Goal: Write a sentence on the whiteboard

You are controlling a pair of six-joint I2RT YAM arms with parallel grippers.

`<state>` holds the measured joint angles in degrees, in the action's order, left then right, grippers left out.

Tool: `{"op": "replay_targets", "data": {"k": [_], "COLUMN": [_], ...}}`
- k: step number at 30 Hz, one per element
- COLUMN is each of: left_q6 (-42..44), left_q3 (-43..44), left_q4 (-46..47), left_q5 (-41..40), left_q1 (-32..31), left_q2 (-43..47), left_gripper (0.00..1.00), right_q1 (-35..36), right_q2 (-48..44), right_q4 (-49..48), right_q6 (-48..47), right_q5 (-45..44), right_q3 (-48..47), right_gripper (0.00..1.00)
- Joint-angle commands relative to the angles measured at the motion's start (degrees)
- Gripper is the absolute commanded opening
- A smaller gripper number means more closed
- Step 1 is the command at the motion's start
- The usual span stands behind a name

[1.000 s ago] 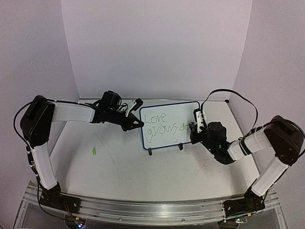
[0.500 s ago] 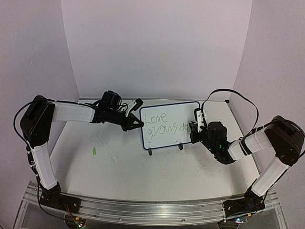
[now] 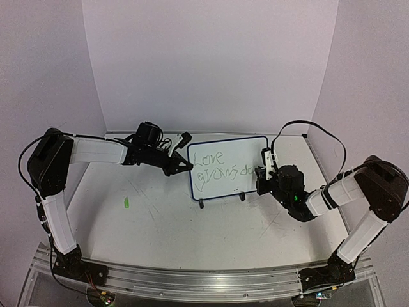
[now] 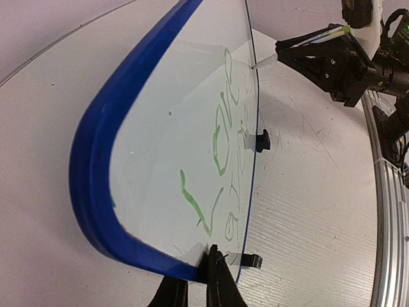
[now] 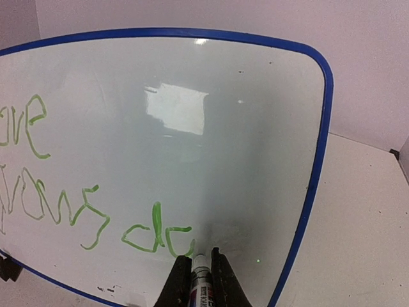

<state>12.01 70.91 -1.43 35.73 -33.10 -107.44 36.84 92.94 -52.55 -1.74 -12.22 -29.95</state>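
- The right claw, squeezed tight on the pen, has slid a little to the right along the bottom line.
- The sentence reads "Love grows da" so far, so "daily" still needs letters.
- The left claw pinches the rim of the whiteboard, which stands at the back of the table.

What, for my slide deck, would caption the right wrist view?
Right gripper holds a marker to the whiteboard, partway through the green sentence, on its second line.

The scuffed table carries the standing whiteboard and a green bit.
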Motion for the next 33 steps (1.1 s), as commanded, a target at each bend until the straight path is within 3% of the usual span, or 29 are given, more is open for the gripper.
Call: {"op": "replay_targets", "data": {"k": [1, 7, 12, 27, 33], "left_q6": [7.8, 7.8, 7.8, 8.1, 8.0], "left_q3": [-1.8, -1.7, -1.8, -2.6, -2.5], "left_q4": [-9.6, -9.6, -9.6, -9.8, -9.9], "left_q5": [-12.3, -12.2, -11.9, -13.3, -13.1], "left_q1": [0.4, 0.4, 0.4, 0.4, 0.4], "left_q2": [-4.3, -4.9, -5.3, -5.7, -5.3], "left_gripper": [0.00, 0.00, 0.00, 0.00, 0.00], "right_q1": [0.1, -0.2, -1.3, -1.4, -1.6], "right_q2": [-5.8, -15.3, -13.4, -6.9, -4.6], "right_q4": [-0.9, -0.1, -3.3, -14.1, -15.9], "right_q6": [-0.6, 0.0, -2.4, -11.8, -11.1], "right_q5": [4.4, 6.2, 4.9, 11.8, 10.3], "right_q3": [0.0, 5.2, 5.5, 5.9, 5.8], "right_gripper": [0.00, 0.00, 0.00, 0.00, 0.00]}}
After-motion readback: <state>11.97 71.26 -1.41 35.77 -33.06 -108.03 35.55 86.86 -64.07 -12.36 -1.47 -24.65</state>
